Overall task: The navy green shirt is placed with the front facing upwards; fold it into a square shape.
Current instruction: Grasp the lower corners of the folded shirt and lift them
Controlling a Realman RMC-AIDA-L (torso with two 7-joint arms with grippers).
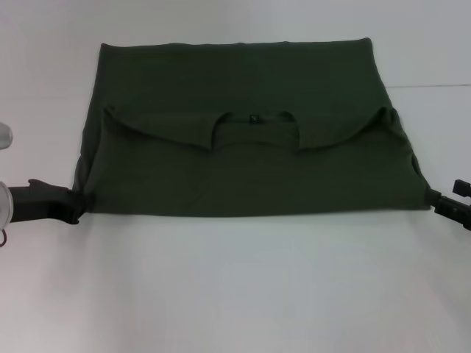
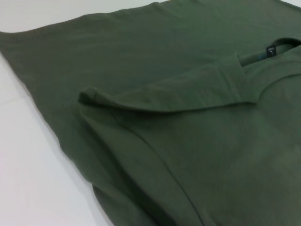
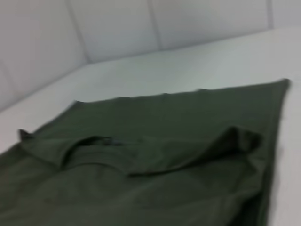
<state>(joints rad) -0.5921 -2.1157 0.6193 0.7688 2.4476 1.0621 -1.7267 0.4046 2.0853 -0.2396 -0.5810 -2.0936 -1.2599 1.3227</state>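
One navy green shirt (image 1: 243, 169), folded over, lies between two hands (image 1: 73, 206) (image 1: 434, 200), grip state untellable.

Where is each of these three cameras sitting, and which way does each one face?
Head view: high on the robot, looking down at the navy green shirt on the white table; the left gripper and right gripper show at its near corners.
Left wrist view: low beside the shirt, looking across it; no robot parts.
Right wrist view: low, across the shirt; no robot parts.
All share the neck opening.
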